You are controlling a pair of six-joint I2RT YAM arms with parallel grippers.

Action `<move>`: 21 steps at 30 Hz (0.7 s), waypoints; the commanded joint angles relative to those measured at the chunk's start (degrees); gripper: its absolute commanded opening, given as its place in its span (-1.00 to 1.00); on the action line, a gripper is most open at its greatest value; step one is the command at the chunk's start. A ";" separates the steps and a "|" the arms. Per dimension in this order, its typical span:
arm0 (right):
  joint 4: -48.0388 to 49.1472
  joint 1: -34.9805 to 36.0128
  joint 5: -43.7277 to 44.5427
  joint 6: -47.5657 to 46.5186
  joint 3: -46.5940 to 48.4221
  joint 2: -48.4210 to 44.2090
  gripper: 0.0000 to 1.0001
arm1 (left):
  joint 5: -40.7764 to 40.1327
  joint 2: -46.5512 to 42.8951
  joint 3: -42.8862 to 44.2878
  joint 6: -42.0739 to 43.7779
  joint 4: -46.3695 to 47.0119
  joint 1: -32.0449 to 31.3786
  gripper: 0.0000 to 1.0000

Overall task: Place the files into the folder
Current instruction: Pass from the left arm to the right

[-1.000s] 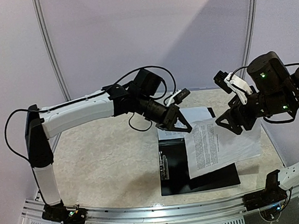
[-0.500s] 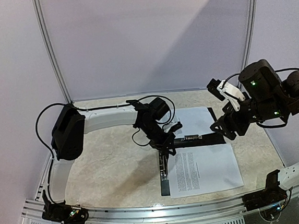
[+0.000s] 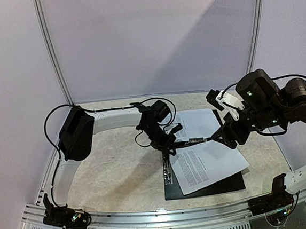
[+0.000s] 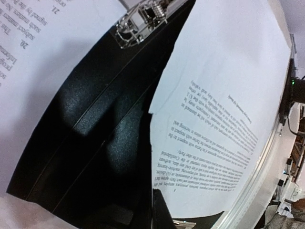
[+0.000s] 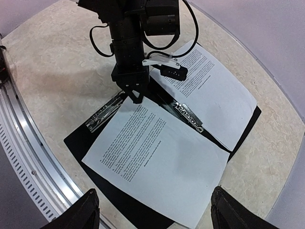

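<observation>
1. We see one printed sheet (image 3: pixel 208 163) of the files lying askew on the open black folder (image 3: pixel 223 184), at 6 o'clock from its metal clip (image 3: pixel 195 141). A second sheet (image 3: pixel 196 122) lies at 12 o'clock.
2. The left gripper (image 3: pixel 167 154), fingers pinched together, has its tips at the near sheet's 10 o'clock corner.
3. The right gripper (image 5: pixel 155 191) hangs spread wide at 2 o'clock, holding nothing.
4. The folder rests on a marbled tabletop (image 3: pixel 114 166).

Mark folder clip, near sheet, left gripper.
folder clip (image 5: pixel 190 117): right wrist view, middle of the metal bar.
near sheet (image 5: pixel 157 157): right wrist view, centre of the page.
left gripper (image 5: pixel 136 98): right wrist view, between fingertips.
</observation>
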 commanded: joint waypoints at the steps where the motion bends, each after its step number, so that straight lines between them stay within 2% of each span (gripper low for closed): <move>1: 1.57 -0.54 -0.31 -0.54 -1.26 -0.69 0.59 | 0.19 0.58 1.44 2.88 -2.05 1.49 -1.00; 11: 1.78 -1.83 0.50 -1.52 -2.61 0.34 0.59 | -0.16 2.87 5.04 5.25 -4.86 6.11 -1.00; 17: 5.56 -7.99 4.68 3.37 -8.49 0.05 0.75 | 1.48 2.91 3.67 6.82 -4.64 6.03 -1.00; 21: 9.38 -15.69 0.15 7.01 -16.31 -1.92 0.83 | 1.75 3.39 4.35 6.85 -3.85 5.40 -0.96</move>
